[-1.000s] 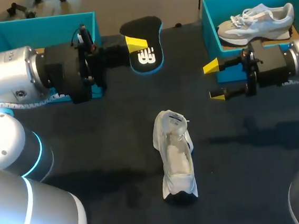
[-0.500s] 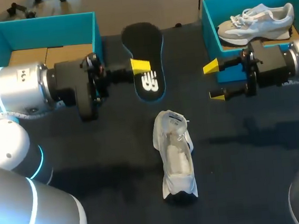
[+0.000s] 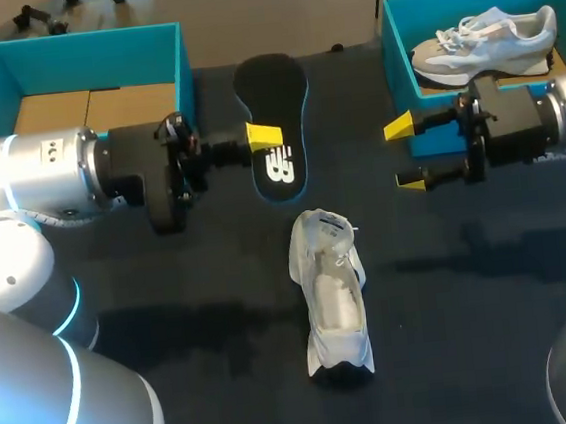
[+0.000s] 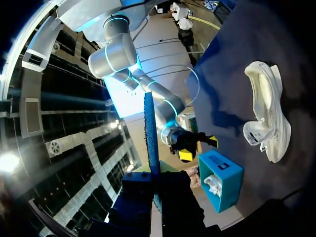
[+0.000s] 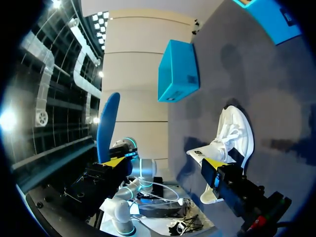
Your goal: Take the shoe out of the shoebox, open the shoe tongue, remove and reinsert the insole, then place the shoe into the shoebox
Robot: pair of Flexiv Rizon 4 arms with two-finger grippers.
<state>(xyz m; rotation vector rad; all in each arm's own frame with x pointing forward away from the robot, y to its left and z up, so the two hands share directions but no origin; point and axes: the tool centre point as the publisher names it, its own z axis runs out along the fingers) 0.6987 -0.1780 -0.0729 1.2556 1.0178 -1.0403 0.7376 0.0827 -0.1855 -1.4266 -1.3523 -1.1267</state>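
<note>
Head view: the left arm (image 3: 49, 179) enters from 9 o'clock and lies level over the table (image 3: 172, 313), its left gripper (image 3: 262, 137) pointing toward 3 o'clock. The gripper is clamped on the black, blue-edged insole (image 3: 274, 93), which is held broad side up at 12 o'clock from the white shoe (image 3: 331, 297). One yellow tip presses on the insole's top and the other is hidden beneath it. The right arm (image 3: 555, 121) comes in level from 3 o'clock. Its right gripper (image 3: 405, 155) points toward 9 o'clock, fingers spread and holding nothing. The white shoe rests near the table's middle, its long axis running 12 to 6 and its opening up. The first shoebox (image 3: 77, 46) sits at 10 o'clock. The second shoebox (image 3: 398, 51), at 2 o'clock, holds a grey shoe (image 3: 487, 37) that is partly covered by the right arm's wrist.

Left wrist view: the insole shows edge-on, a thin blue strip running straight ahead from between the dark fingers, whose yellow tips cannot be made out. The white shoe lies on the table beside that strip.

Right wrist view: both yellow tips stand wide apart. The white shoe lies on the table ahead, nearer one finger. Beyond the other finger the insole rises like a blue blade, but the grip on it is too small to make out. The first shoebox sits farther ahead.
</note>
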